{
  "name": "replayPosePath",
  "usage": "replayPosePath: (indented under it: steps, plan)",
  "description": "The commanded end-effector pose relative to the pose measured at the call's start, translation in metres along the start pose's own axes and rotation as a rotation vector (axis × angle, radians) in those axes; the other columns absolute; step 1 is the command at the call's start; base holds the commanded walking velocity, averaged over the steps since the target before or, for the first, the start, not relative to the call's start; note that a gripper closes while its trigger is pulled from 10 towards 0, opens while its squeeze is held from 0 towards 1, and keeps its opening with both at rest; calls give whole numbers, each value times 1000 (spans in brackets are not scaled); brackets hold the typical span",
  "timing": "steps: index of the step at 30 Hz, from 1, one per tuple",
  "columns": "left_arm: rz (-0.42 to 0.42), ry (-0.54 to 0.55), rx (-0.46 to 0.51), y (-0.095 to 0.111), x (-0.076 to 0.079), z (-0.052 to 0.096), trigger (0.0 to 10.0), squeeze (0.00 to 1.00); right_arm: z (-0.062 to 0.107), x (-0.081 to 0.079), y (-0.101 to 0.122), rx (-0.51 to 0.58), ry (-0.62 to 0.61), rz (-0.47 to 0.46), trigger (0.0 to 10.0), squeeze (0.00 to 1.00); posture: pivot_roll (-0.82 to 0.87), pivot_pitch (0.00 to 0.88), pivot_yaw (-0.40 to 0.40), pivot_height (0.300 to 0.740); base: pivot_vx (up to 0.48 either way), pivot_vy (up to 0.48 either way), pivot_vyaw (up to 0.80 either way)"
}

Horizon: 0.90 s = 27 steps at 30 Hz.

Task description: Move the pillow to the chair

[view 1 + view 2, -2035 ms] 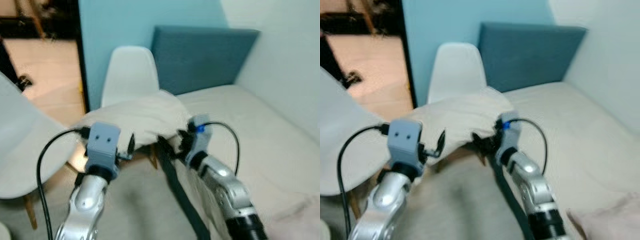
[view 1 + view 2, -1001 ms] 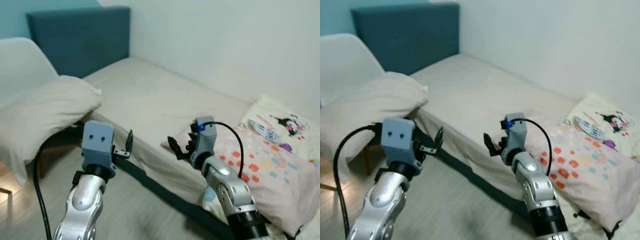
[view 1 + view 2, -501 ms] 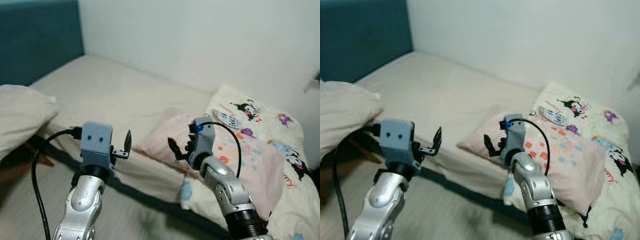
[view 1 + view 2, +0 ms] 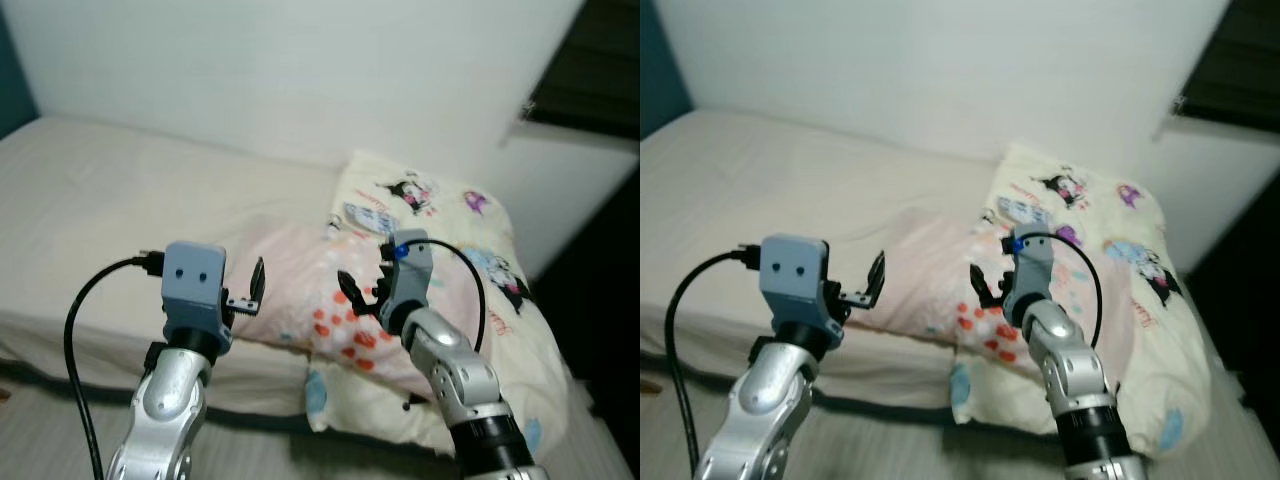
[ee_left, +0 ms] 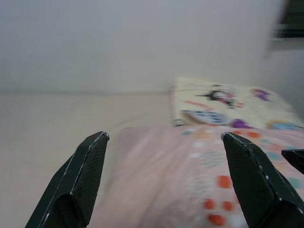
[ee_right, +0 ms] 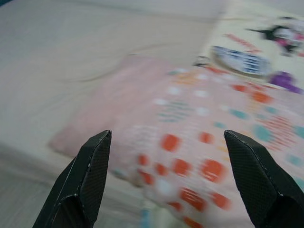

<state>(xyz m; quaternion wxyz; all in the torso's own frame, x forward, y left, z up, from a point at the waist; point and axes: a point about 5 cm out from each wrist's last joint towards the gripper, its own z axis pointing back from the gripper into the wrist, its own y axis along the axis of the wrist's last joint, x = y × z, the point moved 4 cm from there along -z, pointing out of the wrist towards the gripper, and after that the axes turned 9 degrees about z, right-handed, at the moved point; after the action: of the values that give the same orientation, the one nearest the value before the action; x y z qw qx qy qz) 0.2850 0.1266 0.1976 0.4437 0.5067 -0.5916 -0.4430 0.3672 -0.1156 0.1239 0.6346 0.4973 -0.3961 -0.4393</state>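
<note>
Pink pillow (image 4: 310, 310) with red and orange dots: lies flat on the bed (image 4: 90, 220), long axis along the mattress edge, one end overlapping a cream cartoon-print blanket (image 4: 450, 240). Left gripper (image 4: 243, 296) and right gripper (image 4: 362, 290): fingers spread, empty, raised before it.

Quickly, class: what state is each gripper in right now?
Left gripper: open, holding nothing, raised before the pink pillow.
Right gripper: open, holding nothing, above the same pillow.

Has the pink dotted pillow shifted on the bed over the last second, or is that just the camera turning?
No. The pink dotted pillow still overlaps the cartoon-print blanket on the mattress as before; the head camera panned.
</note>
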Motion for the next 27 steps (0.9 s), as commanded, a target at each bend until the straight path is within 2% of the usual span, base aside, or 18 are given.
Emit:
replayPosePath:
  steps: [1,10,12,15,17,20,21,24,27]
  plan:
    - [13,-13,-5,-1,3,0,10000,0,2,7,-5,-18,-24,-2,10000,0,85,0,-116,740,0,0,-769]
    - [10,-12,-4,-1,3,-1,10000,0,2,8,-5,-19,-29,-6,10000,0,84,0,-115,740,27,0,-769]
    - [-2,-7,-2,-1,2,-1,10000,0,1,7,-4,-15,-19,-9,10000,0,83,0,-115,740,0,0,0]
    - [-79,32,-5,-2,-4,-1,10000,0,1,4,-2,1,3,8,10000,0,79,0,-113,740,245,0,0]
    - [-79,32,-5,-2,-4,-1,10000,0,1,4,-2,1,3,8,10000,0,79,0,-113,740,255,0,0]
    - [-177,134,-36,-9,-26,3,10000,0,2,3,3,53,23,104,10000,0,84,0,-113,740,274,0,0]
    - [-177,134,-36,-9,-26,3,10000,0,2,3,3,53,23,104,10000,0,84,0,-113,740,281,0,0]
    - [-241,233,-85,-19,-50,11,10000,0,4,5,1,71,25,150,10000,0,85,0,-114,740,294,0,0]
    - [-237,278,-126,-28,-62,18,10000,0,6,6,-1,74,25,161,10000,0,83,0,-114,740,309,0,0]
